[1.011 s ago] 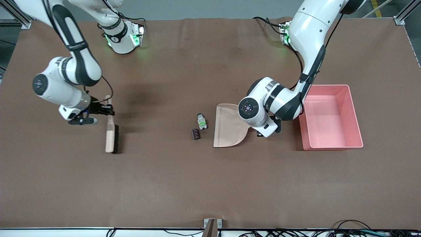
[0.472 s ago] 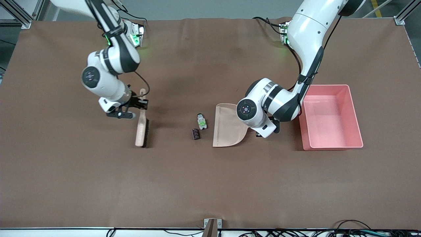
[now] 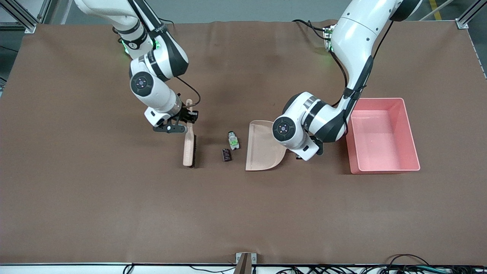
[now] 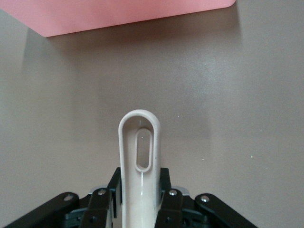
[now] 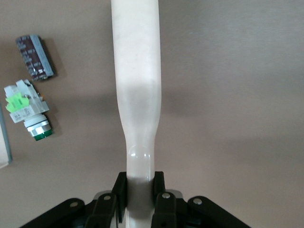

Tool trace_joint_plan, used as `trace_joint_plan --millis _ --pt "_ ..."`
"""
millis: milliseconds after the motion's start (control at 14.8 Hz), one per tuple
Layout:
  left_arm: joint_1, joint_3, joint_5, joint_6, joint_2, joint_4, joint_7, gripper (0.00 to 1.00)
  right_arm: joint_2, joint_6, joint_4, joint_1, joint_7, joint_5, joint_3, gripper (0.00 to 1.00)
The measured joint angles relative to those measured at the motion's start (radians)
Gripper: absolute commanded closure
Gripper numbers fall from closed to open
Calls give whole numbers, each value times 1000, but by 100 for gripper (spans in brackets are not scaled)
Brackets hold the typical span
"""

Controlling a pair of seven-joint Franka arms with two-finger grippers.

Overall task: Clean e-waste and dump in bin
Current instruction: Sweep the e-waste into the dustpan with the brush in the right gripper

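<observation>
E-waste, two loose pieces, a white part [image 3: 233,140] and a black block [image 3: 226,154], lying between brush [image 3: 189,146] and dustpan [image 3: 262,146]: probably light, rigid, skittery, better swept than pinched; right gripper [image 3: 189,118] clamps the brush handle, left gripper [image 3: 309,150] the dustpan handle; pink bin [image 3: 412,148] empty.

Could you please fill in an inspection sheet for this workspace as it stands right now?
Surface: brown table mat, flat.
Job's things: white part and black block lie between brush and dustpan; pink bin beside the dustpan, toward the left arm's end.
Clutter: nothing seen.
Grippers: right tool shut on brush handle; left tool shut on dustpan handle.
Cables: bundle at the table edge nearest the camera.
Surroundings: metal frame posts.
</observation>
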Motion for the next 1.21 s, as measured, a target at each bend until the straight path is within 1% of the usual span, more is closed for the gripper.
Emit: trace_joint_plan --millis 135,337,606,876,1078,1213 --pt "0 1 0 -3 5 7 -4 100 45 6 25 26 28 -6 -1 100" --pt "0 1 0 -4 8 10 -11 99 94 39 58 105 131 -19 -4 100" --pt "0 1 0 -4 8 12 -16 100 116 94 70 178 239 -21 -5 100" --pt "0 2 0 -4 8 12 -17 100 144 102 103 252 331 -21 -6 100" --pt "0 2 0 -4 9 12 -17 100 203 102 185 309 410 -21 -6 100" --pt "0 2 0 -4 9 12 -17 100 267 102 275 340 438 -21 -6 100"
